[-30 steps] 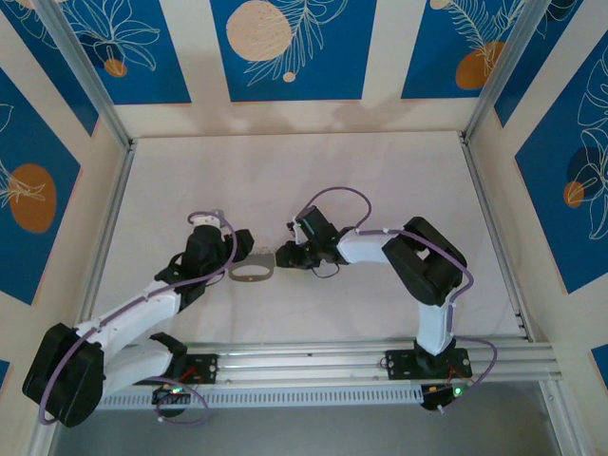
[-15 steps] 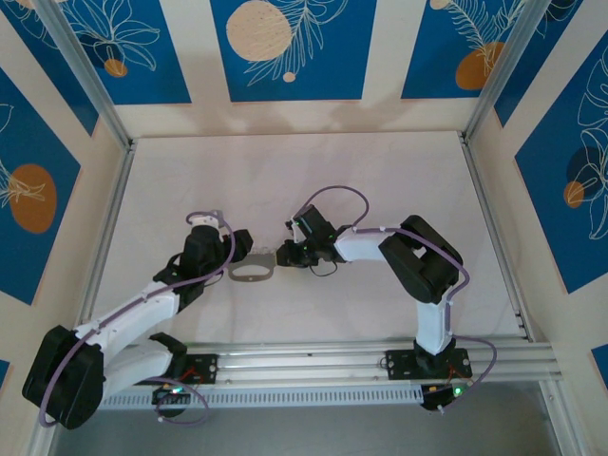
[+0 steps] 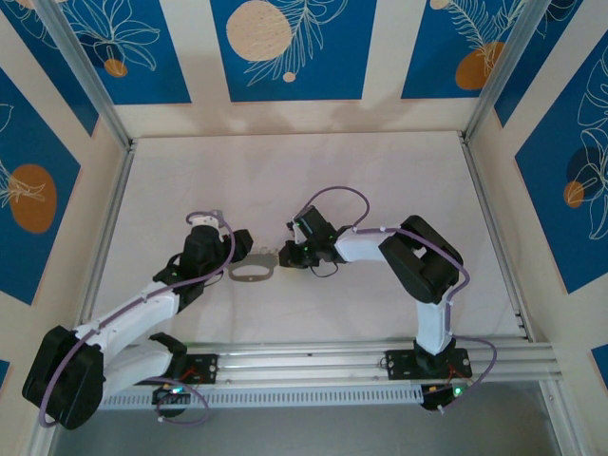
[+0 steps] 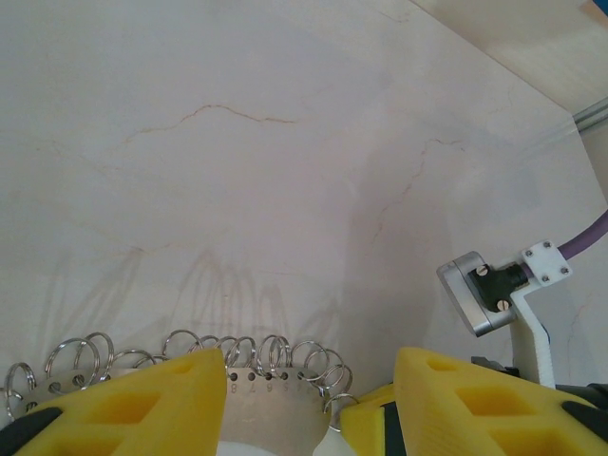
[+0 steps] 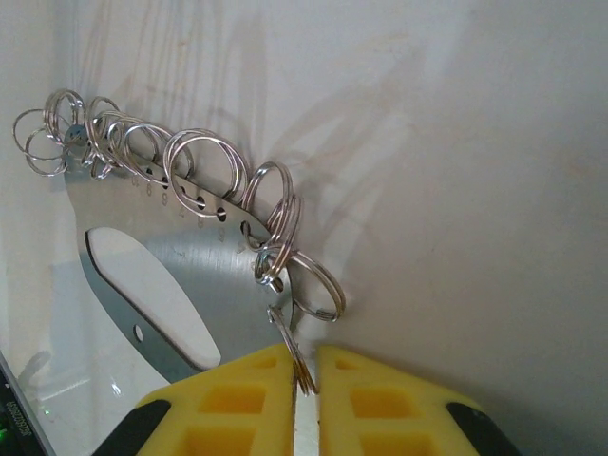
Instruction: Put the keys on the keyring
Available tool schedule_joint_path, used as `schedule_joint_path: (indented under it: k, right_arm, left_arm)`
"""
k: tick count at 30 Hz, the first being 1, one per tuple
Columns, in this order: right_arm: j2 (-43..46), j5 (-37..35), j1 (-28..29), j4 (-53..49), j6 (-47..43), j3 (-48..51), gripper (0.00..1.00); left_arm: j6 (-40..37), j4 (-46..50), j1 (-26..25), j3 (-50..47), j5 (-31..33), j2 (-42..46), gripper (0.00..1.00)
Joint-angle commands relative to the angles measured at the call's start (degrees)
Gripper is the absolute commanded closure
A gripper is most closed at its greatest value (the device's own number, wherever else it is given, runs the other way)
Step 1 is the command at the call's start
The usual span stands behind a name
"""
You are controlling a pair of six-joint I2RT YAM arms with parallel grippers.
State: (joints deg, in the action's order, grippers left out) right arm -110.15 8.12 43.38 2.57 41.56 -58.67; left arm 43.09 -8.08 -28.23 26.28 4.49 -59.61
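Both arms meet at the keyring [image 3: 252, 273], which lies flat on the table [image 3: 380, 171] at about 8 o'clock from its centre. The left gripper [image 3: 237, 255] sits at the loop's 10 o'clock and the right gripper [image 3: 285, 255] at its 2 o'clock. The right one works at its end, while the left one hovers above.

In the left wrist view, the left gripper [image 4: 306, 356] has its yellow fingers [image 4: 152, 394] standing well apart, both above the keyring's grey plate [image 4: 256, 388]. The split rings [image 4: 275, 351] fan out just past the tips towards 12 o'clock. The fingers hover well above the plate and do not press on it.

In the right wrist view, the right gripper [image 5: 304, 359] is clenched almost fully together at 6 o'clock. A thin end ring [image 5: 290, 334] is pinched edge-on between the pads. That ring links into the last rings at the near end of the plate's row of holes. The rest of the row climbs away to 10 o'clock.

Holding this one ring apart from the tangle makes sense, because a key needs a single loop to thread onto.

Up at 10 o'clock among the far rings sits a blue fleck [image 5: 72, 131], too small to name.

The risk, as I judge it, is that the wire is slim and could slip out of the pads if the plate shifts.
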Motion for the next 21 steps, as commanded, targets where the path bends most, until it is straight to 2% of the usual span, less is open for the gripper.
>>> schedule_joint_path:
  k: [1, 3, 6, 13, 17, 21]
  right_arm:
    - [1.3, -0.3, 0.0, -1.1, 0.0, 1.2, 0.86]
    - [1.5, -0.4, 0.0, -1.2, -0.2, 1.4, 0.88]
    - [2.0, -0.5, -0.1, -1.2, -0.4, 1.8, 1.00]
    - [8.4, -1.4, -1.2, -3.2, -3.7, 2.9, 1.00]
    - [16.1, -2.1, -2.5, -7.8, -10.1, 1.7, 1.00]
    - [23.4, 2.2, -5.8, -10.7, -17.9, -0.6, 1.00]
  left_arm:
    - [0.0, -1.4, 0.6, -0.6, -1.0, 1.0, 0.50]
    - [0.1, -1.4, 0.6, -0.6, -1.0, 1.0, 0.50]
    - [0.0, -1.4, 0.6, -0.5, -1.0, 1.0, 0.50]
    - [-0.1, 1.3, 0.6, 1.9, -1.3, 1.1, 0.50]
    - [-0.5, 5.9, 0.6, 6.9, -1.6, 0.1, 0.45]
    - [-3.0, 8.4, 0.6, 12.8, -3.7, -0.9, 0.42]
